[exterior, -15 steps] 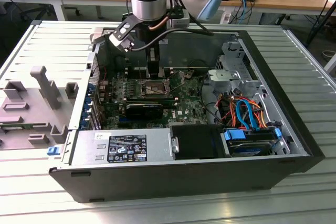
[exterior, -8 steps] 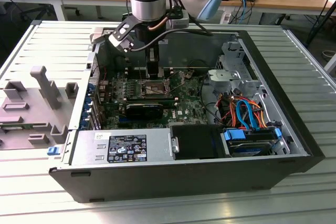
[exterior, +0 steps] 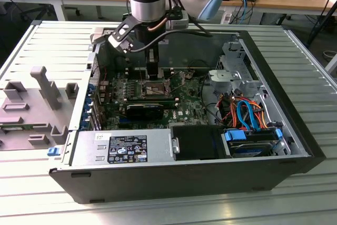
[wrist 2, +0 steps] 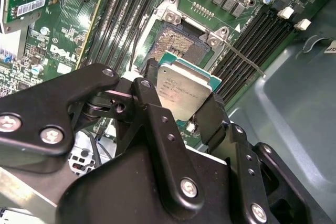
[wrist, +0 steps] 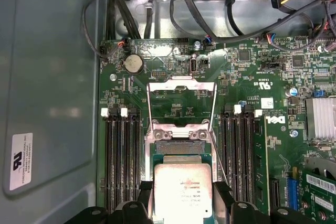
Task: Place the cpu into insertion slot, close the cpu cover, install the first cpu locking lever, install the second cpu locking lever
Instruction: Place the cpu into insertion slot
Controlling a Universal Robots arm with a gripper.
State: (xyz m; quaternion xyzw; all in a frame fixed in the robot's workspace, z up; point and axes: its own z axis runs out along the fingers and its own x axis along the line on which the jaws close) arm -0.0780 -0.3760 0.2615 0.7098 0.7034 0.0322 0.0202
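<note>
I am pinching the flat, silver-topped square cpu (wrist 2: 186,87) by opposite edges in my black gripper (wrist 2: 181,98), close above the dark, metal-rimmed insertion slot (wrist 2: 181,43); the thin cpu cover (wrist: 181,84) is standing open.

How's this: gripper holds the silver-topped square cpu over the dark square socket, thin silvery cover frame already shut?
Not shut: the first wrist view shows the silvery cover frame swung open, socket uncovered. The gripper does hold the cpu over it.
</note>
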